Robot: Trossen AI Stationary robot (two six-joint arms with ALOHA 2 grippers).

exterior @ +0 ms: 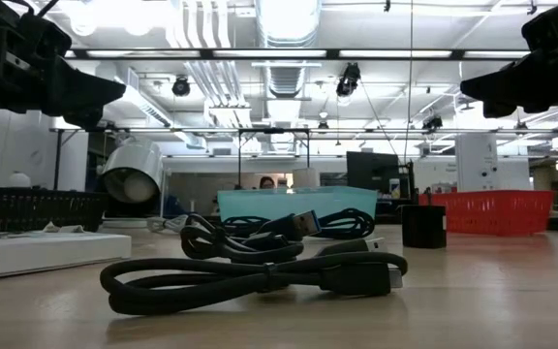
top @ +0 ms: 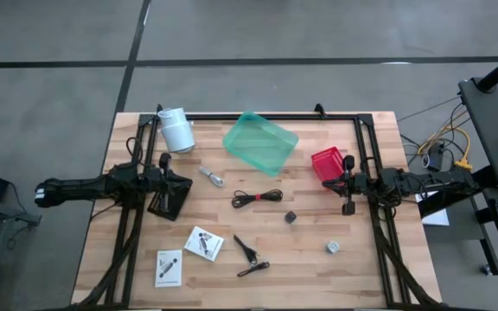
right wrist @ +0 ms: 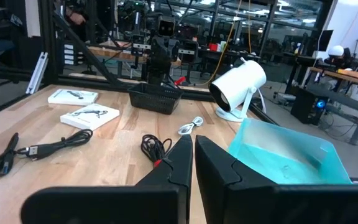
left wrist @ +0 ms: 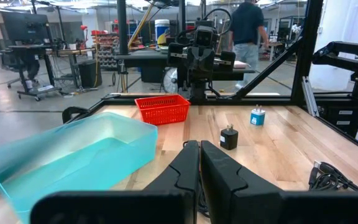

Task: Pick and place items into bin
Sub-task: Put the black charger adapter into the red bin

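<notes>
The teal bin (top: 260,141) rests tilted on the far middle of the wooden table. Loose items lie nearer: a coiled black cable (top: 258,198), a coiled white cable, a small dark cube (top: 290,217), a pale bit (top: 333,247), bundled black USB cables and two white packets (top: 203,243). My left gripper (left wrist: 199,158) hovers shut at the table's left side, pointing level toward the middle. My right gripper (right wrist: 191,152) hovers shut at the right side, facing it. Neither holds anything.
A white cylinder device (top: 176,130) stands at the far left. A red slotted basket (top: 327,162) sits by my right gripper, and a black basket (top: 169,197) under my left one. A black frame (top: 258,116) borders the table. A person stands in the room beyond.
</notes>
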